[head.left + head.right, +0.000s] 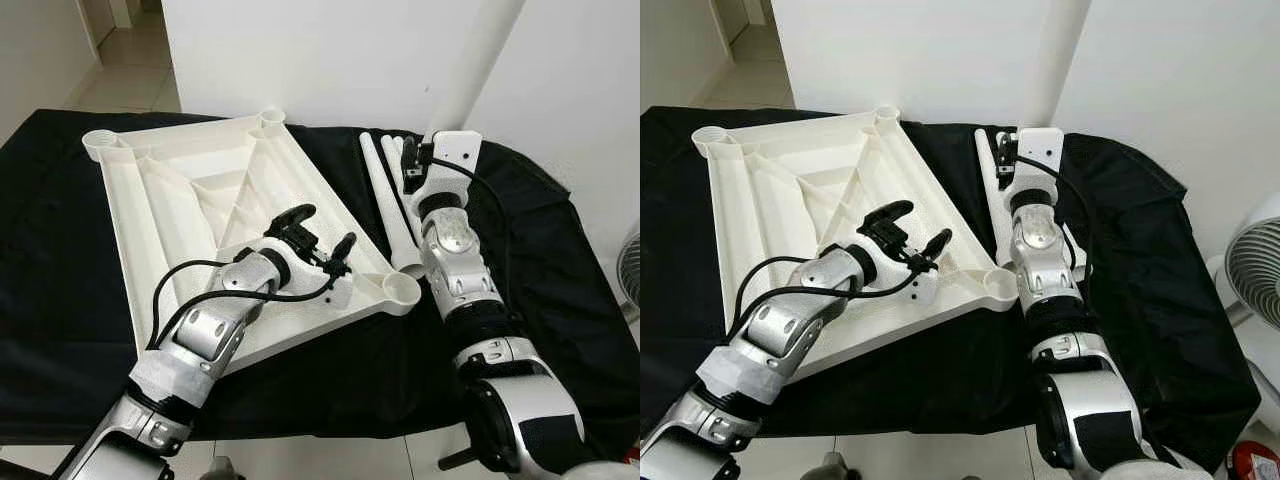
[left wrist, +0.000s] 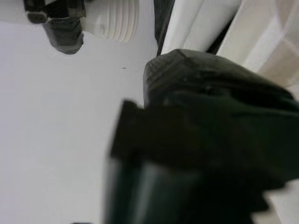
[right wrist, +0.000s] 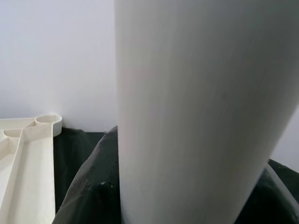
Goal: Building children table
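The white tabletop (image 1: 170, 190) lies upside down on the black cloth, ribs up, with round sockets at its corners; the near-right socket (image 1: 400, 290) faces up. My left gripper (image 1: 322, 232) hovers open over the tabletop, just left of that socket, with nothing between its fingers. My right gripper (image 1: 415, 165) is raised at the back right and shut on a white table leg (image 1: 480, 60), which stands tilted up and out of the picture. The same leg (image 3: 201, 107) looms close in the right wrist view. A threaded leg end (image 2: 117, 18) shows in the left wrist view.
More white legs (image 1: 385, 190) lie side by side on the cloth between the tabletop and my right arm. The black-covered table (image 1: 560, 280) ends close in front of me. A white wall stands behind, and a fan (image 1: 1250, 270) stands at the right.
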You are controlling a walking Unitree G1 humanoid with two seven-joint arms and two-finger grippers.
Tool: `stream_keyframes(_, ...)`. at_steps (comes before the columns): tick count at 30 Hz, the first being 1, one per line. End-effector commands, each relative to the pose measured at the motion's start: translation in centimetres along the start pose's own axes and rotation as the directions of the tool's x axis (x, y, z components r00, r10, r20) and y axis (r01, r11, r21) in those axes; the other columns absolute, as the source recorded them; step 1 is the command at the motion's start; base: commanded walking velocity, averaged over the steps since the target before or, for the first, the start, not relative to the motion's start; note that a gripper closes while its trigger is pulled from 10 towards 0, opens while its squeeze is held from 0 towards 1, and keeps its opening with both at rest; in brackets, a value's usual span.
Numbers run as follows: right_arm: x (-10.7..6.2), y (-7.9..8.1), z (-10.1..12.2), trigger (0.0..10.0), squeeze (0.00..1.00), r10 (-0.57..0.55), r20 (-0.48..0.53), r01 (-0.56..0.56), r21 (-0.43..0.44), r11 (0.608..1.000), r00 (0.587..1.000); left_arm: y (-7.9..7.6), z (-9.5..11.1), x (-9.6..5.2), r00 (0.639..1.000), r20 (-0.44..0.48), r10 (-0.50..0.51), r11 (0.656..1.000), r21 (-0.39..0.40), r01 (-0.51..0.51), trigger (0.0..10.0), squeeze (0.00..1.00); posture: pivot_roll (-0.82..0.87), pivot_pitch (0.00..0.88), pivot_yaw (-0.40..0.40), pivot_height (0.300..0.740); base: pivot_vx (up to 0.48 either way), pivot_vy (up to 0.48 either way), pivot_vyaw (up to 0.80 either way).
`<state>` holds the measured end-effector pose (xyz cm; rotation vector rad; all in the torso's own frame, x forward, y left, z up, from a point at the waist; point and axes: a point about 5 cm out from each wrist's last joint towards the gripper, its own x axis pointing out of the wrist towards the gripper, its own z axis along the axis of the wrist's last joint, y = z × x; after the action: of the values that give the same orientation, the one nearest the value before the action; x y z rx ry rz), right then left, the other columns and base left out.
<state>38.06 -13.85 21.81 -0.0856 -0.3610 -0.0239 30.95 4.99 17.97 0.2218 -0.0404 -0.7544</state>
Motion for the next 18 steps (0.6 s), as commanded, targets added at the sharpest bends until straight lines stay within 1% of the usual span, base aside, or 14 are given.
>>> stream_keyframes(1,0.0,-0.6,0.3,10.0,0.0,-0.007,0.008,0.007,-0.009,1.0,1.0,-2.3,-0.8,-0.2,0.935,-0.032,-0.352,0.936,0.016,0.353,10.0,0.0,0.02,0.0,-0.051,0.74,0.0,0.0,0.0)
stream_keyframes(2,0.0,-0.6,0.3,10.0,0.0,-0.007,0.008,0.007,-0.009,1.0,1.0,-2.3,-0.8,-0.2,0.935,-0.032,-0.352,0.936,0.016,0.353,10.0,0.0,0.02,0.0,-0.051,0.74,0.0,0.0,0.0)
stream_keyframes(3,-0.1,-0.6,0.3,10.0,0.0,-0.005,0.006,0.005,-0.009,1.0,1.0,-2.8,-1.3,-0.1,0.928,-0.044,-0.371,0.928,0.022,0.372,10.0,0.0,0.02,0.0,-0.048,0.74,0.0,0.0,0.0)
stream_keyframes(4,-0.1,-0.6,0.3,10.0,0.0,-0.005,0.006,0.005,-0.009,1.0,1.0,-2.8,-1.3,-0.1,0.928,-0.044,-0.371,0.928,0.022,0.372,10.0,0.0,0.02,0.0,-0.048,0.74,0.0,0.0,0.0)
stream_keyframes(7,-0.2,-0.6,0.2,10.0,0.0,-0.003,0.002,0.003,-0.009,1.0,1.0,-3.8,-1.6,0.1,0.913,-0.053,-0.405,0.913,0.032,0.407,10.0,0.0,0.02,0.0,-0.046,0.74,0.0,0.0,0.0)
stream_keyframes(10,-0.2,-0.6,0.2,10.0,0.0,-0.003,0.0,0.003,-0.008,1.0,1.0,-4.1,-1.7,0.1,0.908,-0.055,-0.415,0.908,0.032,0.417,10.0,0.0,0.02,0.0,-0.046,0.74,0.0,0.0,0.0)
stream_keyframes(12,-0.3,-0.6,0.2,10.0,0.0,-0.004,-0.003,0.004,-0.007,1.0,1.0,-4.7,-1.8,0.3,0.9,-0.055,-0.433,0.9,0.029,0.435,10.0,0.0,0.02,0.0,-0.041,0.74,0.0,0.0,0.0)
stream_keyframes(14,-0.3,-0.6,0.2,10.0,0.0,-0.005,-0.003,0.005,-0.007,1.0,1.0,-4.8,-1.7,0.4,0.898,-0.048,-0.436,0.899,0.024,0.438,10.0,0.0,0.02,0.0,-0.041,0.74,0.0,0.0,0.0)
stream_keyframes(17,-0.4,-0.7,0.1,10.0,0.0,-0.009,-0.006,0.009,-0.008,1.0,1.0,-3.8,-1.2,0.6,0.915,-0.025,-0.403,0.915,-0.003,0.403,10.0,0.0,0.02,0.0,-0.04,0.74,0.0,0.0,0.0)
stream_keyframes(18,-0.4,-0.7,0.1,10.0,0.0,-0.009,-0.006,0.009,-0.008,1.0,1.0,-3.8,-1.2,0.6,0.915,-0.025,-0.403,0.915,-0.003,0.403,10.0,0.0,0.02,0.0,-0.04,0.74,0.0,0.0,0.0)
